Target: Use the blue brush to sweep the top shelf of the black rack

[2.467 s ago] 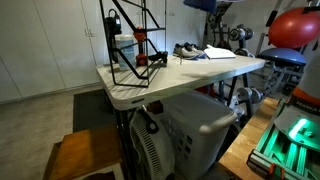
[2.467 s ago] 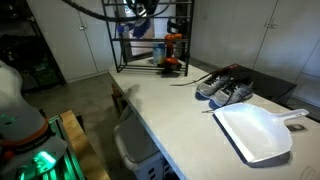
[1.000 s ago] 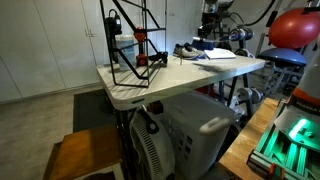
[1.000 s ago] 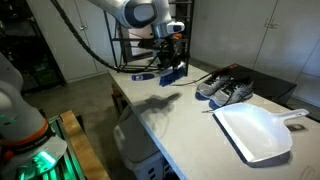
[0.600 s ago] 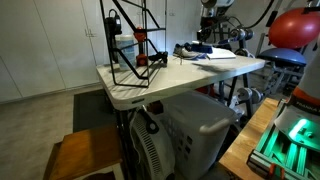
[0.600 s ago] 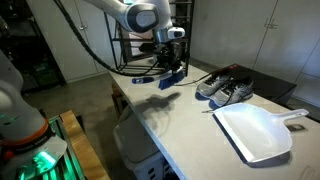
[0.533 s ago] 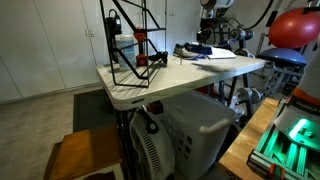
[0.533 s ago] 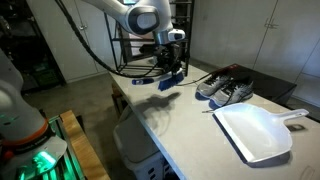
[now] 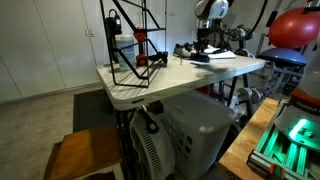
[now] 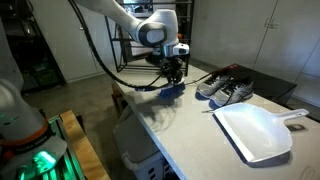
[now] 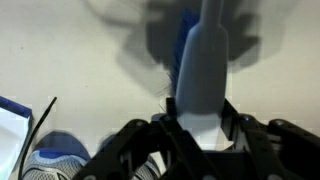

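Over the last few seconds the arm has swung away from the rack [image 9: 124,45], where it was working up high, and come down over the table [image 10: 190,135]. The gripper [image 10: 174,72] now hangs low beside the shoes [image 10: 226,90], well apart from the rack [image 10: 122,48]. A second ago it was higher and nearer the rack; since then it has dropped steadily, and its shadow on the tabletop has drawn in under it. The brush [image 10: 171,89] has travelled with it and now sits at table height right under the gripper. Whether it already rests on the surface cannot be told from either exterior view. In the wrist view the gripper [image 11: 200,132] is clenched around the brush [image 11: 203,65], with a finger pressed to each side of the pale base of the handle. The other exterior view agrees, with the gripper [image 9: 203,46] low over the brush [image 9: 197,57] at the far end of the table [image 9: 150,88]. This suggests the sweeping of the top shelf is probably over and the brush is being put down, with only the release left. A white dustpan [image 10: 256,132] lies past the shoes. No brand, label or writing can be read in any view.
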Motion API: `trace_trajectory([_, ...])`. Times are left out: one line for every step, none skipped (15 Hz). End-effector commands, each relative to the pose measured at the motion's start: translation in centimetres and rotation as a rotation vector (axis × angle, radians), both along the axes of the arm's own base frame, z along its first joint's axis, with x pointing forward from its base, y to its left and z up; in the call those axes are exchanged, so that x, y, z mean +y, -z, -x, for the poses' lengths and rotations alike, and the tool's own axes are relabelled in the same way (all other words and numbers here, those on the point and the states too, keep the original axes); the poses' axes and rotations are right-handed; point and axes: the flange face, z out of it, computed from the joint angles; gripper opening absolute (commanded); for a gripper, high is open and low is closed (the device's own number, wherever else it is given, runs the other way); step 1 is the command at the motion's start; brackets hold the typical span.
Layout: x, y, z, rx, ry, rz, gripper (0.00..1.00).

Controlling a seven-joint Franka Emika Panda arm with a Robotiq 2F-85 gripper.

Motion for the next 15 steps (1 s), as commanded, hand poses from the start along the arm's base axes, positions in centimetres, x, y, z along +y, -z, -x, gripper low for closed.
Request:
trace_trajectory([-1.0,1.5,-1.4,-0.01,0.064,-0.017,0.19])
trace_trajectory([-1.1,1.9,-1.6,-0.005,0.07,-0.022,0.19])
trace_trajectory([-1.2,2.2,-1.8,0.0,0.075,-0.024,0.19])
trace_trajectory([-1.2,2.4,-2.0,0.002,0.074,-0.029,0.19])
trace_trajectory([-1.2,2.6,-2.1,0.005,0.075,-0.03,0.19])
trace_trajectory([-1.2,2.7,-2.2,0.006,0.069,-0.036,0.3])
trace_trajectory([-1.3,2.7,-2.3,0.003,0.073,-0.038,0.69])
trace_trajectory([-1.4,2.5,-2.4,0.0,0.069,-0.041,0.71])
trace_trajectory([-1.5,2.2,-2.4,-0.005,0.072,-0.038,0.77])
trace_trajectory([-1.6,1.8,-2.3,-0.014,0.063,-0.042,0.84])
trace_trajectory([-1.9,1.1,-2.1,-0.025,0.062,-0.039,0.92])
trace_trajectory([-2.1,0.4,-1.8,-0.033,0.052,-0.04,0.98])
trace_trajectory([-2.3,-0.5,-1.4,-0.047,0.042,-0.038,1.0])
trace_trajectory([-2.3,-1.5,-1.0,-0.059,0.027,-0.037,1.0])
trace_trajectory([-2.4,-2.4,-0.7,-0.07,0.013,-0.032,1.0])
